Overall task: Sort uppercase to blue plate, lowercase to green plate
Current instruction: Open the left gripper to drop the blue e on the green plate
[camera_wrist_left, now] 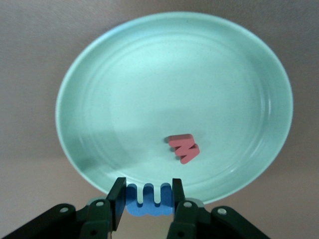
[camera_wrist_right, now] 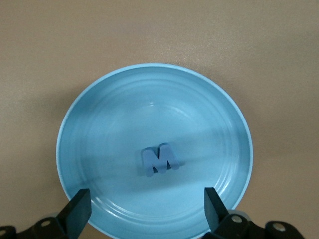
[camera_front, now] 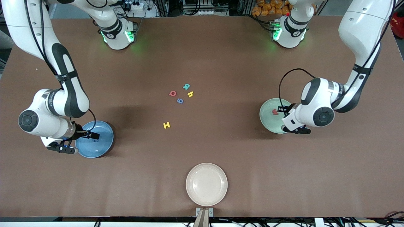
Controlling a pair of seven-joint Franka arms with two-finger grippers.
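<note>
My left gripper [camera_wrist_left: 148, 195] is shut on a blue lowercase m [camera_wrist_left: 149, 208] over the rim of the green plate [camera_wrist_left: 164, 74], which lies at the left arm's end of the table [camera_front: 270, 124]. A red lowercase w [camera_wrist_left: 183, 148] lies in that plate. My right gripper [camera_wrist_right: 147, 204] hangs open over the blue plate [camera_wrist_right: 149, 109], where a blue uppercase M [camera_wrist_right: 159, 159] lies. In mid-table lie a teal R [camera_front: 186, 86], a red Q [camera_front: 172, 93], a yellow h [camera_front: 190, 94] and a blue g [camera_front: 180, 101]. A yellow H [camera_front: 166, 125] sits nearer the front camera.
A cream plate [camera_front: 206, 184] sits near the table's front edge, in the middle. The blue plate [camera_front: 101, 148] is at the right arm's end of the table. Both arm bases stand along the edge of the brown table farthest from the front camera.
</note>
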